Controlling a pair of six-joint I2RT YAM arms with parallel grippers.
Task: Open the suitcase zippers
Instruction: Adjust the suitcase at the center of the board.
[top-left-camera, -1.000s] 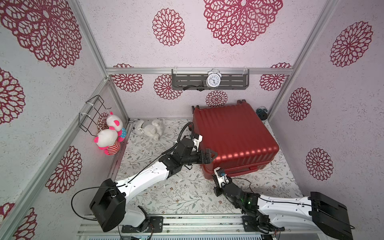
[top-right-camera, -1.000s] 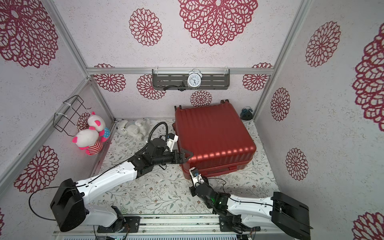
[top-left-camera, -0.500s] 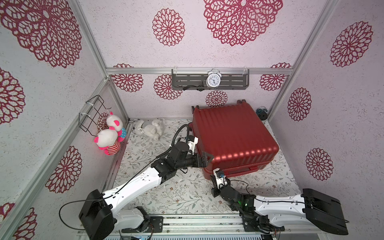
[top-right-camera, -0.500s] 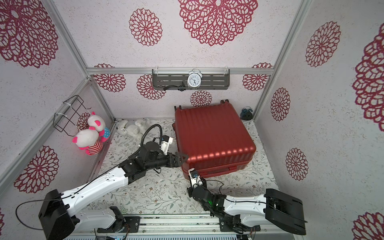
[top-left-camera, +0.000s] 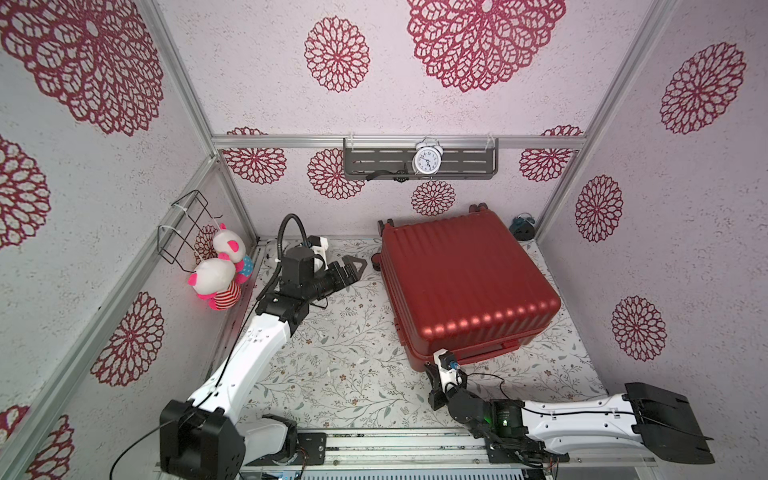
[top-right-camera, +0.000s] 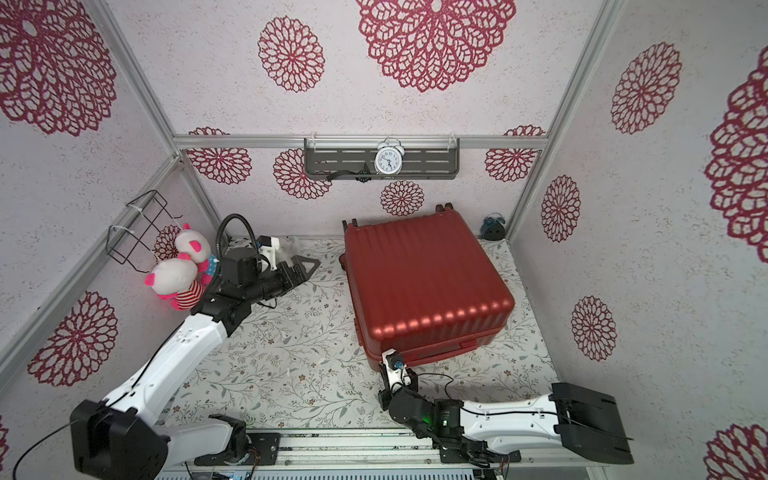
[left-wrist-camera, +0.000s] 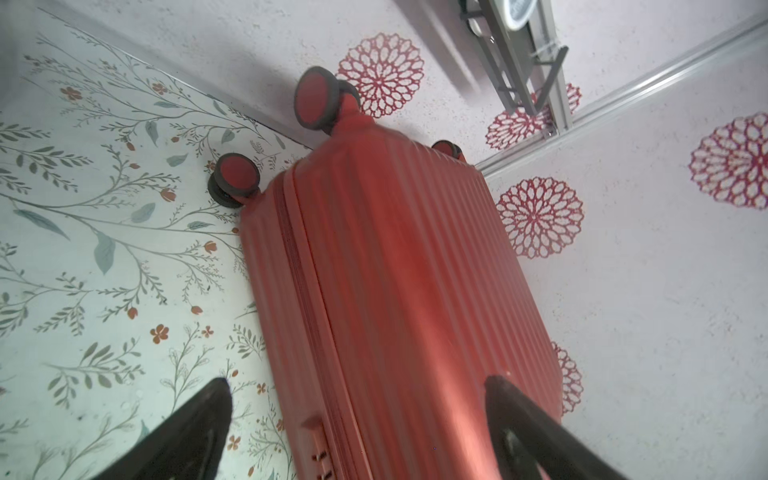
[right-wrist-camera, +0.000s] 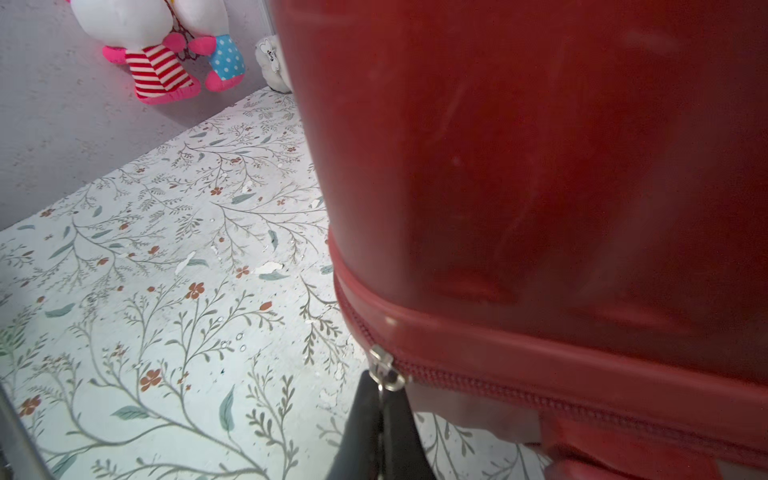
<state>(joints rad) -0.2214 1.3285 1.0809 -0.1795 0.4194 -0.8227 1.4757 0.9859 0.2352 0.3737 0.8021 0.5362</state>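
Right arm lay low, its right gripper clenched on the zipper pull at the suitcase corner. The left gripper hung spread, suitcase just ahead.

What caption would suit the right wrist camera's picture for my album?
Right gripper pinches the metal zipper pull at the red suitcase's corner, over a floral tabletop.

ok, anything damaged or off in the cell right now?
The floral table covering has white chipped patches where print has flaked off, beside the suitcase corner where the right gripper is shut on the zipper pull. The suitcase also lies slightly skewed to the back wall. Nothing spilled.
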